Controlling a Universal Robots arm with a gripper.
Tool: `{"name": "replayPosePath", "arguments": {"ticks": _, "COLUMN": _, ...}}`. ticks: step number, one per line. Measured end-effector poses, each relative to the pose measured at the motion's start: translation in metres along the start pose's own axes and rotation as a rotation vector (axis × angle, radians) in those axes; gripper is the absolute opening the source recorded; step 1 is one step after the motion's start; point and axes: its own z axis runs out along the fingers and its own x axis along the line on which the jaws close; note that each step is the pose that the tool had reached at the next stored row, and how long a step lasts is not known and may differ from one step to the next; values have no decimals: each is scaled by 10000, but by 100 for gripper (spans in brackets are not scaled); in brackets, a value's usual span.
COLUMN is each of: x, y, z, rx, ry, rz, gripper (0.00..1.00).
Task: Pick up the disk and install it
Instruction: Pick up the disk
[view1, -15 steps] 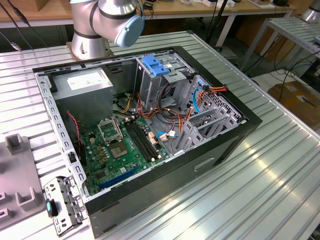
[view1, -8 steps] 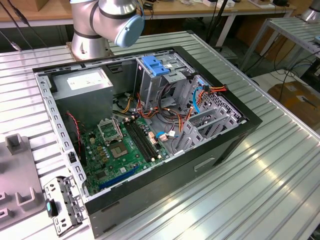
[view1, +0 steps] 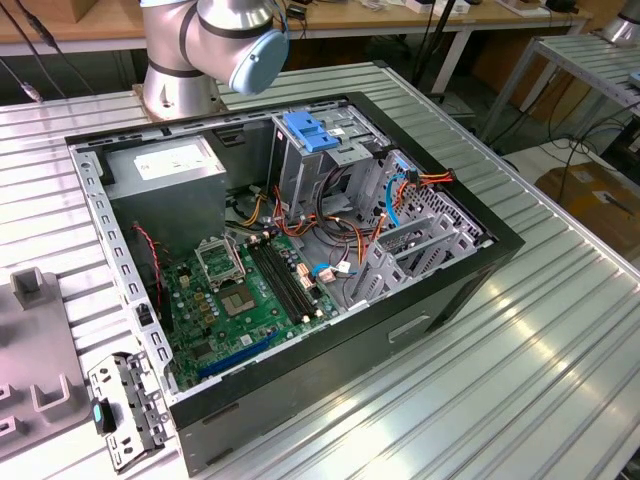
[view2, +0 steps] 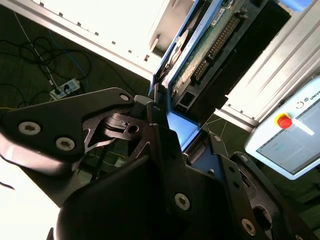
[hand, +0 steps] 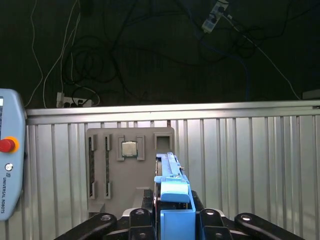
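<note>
the claw (hand: 175, 207) is closed on the disk (hand: 171, 175). in the first wrist view the disk stands edge-on between the two black fingers (hand: 145, 200), with its bright blue carrier rail facing the camera. in the second wrist view the disk (view2: 205, 50) shows its green circuit-board face, a blue rail along one edge, and the finger links clamped at its near end.

beyond the held disk, the first wrist view shows the ribbed metal desk (hand: 250, 165). a grey fixture plate (hand: 102, 170) lies on it, and a square processor chip (hand: 129, 148) sits in one of the plate's recesses. a teach pendant (hand: 7, 165) with a red stop button lies at the edge of the same surface. it also appears in the second wrist view (view2: 295, 145).

in the exterior view, the open computer case (view1: 440, 300) lies on its side on the desk (view1: 560, 380), in front of the arm's base (view1: 185, 60).

contents visible inside the case:
- a motherboard (view1: 250, 290) across the floor of the case
- a grey power supply box (view1: 165, 175) with a white sticker, in the corner nearest the arm's base
- a tall grey drive cage (view1: 300, 170) topped by a blue latch (view1: 310, 135)
- orange, red and blue cables to the exterior view's right of the cage
</note>
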Motion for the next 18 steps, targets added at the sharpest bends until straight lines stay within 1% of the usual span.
{"name": "replayPosePath", "arguments": {"ticks": 3, "x": 2, "y": -3, "z": 0, "rx": 0, "ry": 0, "rz": -1, "gripper": 37}}
{"name": "replayPosePath", "arguments": {"ticks": 5, "x": 6, "y": -21, "z": -1, "rx": -1, "ry": 0, "rz": -1, "gripper": 37}}
{"name": "replayPosePath", "arguments": {"ticks": 8, "x": 8, "y": -72, "z": -2, "rx": -1, "ry": 1, "rz": 0, "gripper": 37}}
{"name": "replayPosePath", "arguments": {"ticks": 12, "x": 9, "y": -168, "z": -3, "rx": -3, "ry": 0, "rz": 0, "gripper": 37}}
{"name": "replayPosePath", "arguments": {"ticks": 18, "x": 13, "y": -270, "z": -5, "rx": -5, "ry": 0, "rz": 2, "gripper": 37}}
